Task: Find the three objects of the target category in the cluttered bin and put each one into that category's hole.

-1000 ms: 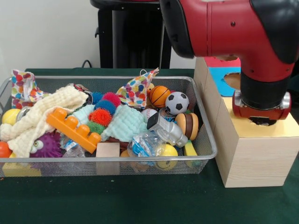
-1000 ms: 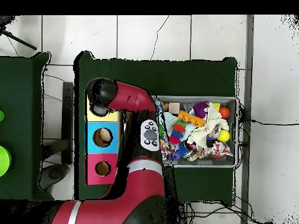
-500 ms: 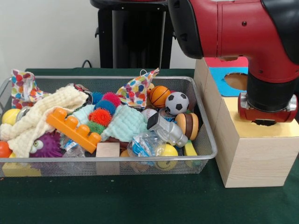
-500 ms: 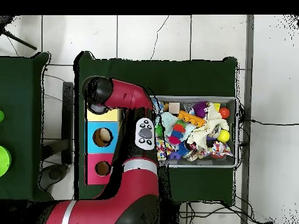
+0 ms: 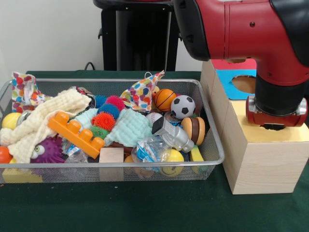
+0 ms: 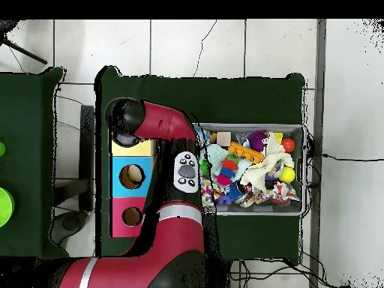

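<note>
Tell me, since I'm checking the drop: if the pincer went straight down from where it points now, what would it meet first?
Probably the yellow panel of the wooden box, at or near its hole; the arm's end hides the pincer itself.

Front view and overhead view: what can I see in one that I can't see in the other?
Only the front view shows the toys clearly: a soccer ball, a basketball and an orange block. Only the overhead view shows the whole table, the white floor tiles and all three coloured box tops, including the pink one's hole. Both show the red arm, the wire bin and the blue box top.
</note>
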Motion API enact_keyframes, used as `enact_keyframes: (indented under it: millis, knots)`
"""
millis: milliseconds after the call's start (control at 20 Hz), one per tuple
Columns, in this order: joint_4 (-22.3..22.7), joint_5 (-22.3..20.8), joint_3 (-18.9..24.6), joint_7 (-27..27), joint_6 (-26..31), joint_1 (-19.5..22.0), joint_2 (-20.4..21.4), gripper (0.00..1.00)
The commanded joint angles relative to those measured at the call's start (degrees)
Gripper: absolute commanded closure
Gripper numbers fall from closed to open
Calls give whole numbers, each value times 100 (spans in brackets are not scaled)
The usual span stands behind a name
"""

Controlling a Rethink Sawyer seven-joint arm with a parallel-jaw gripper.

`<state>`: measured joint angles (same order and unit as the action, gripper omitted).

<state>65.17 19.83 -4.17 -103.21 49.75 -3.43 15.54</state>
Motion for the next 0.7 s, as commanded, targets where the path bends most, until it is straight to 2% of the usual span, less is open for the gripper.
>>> enact_keyframes:
  millis: [50, 700]
  knots:
    - [277, 178, 223, -1403, -134, 104, -257, 100]
    - [-45, 310, 138, -1650, 941, 126, 314, 100]
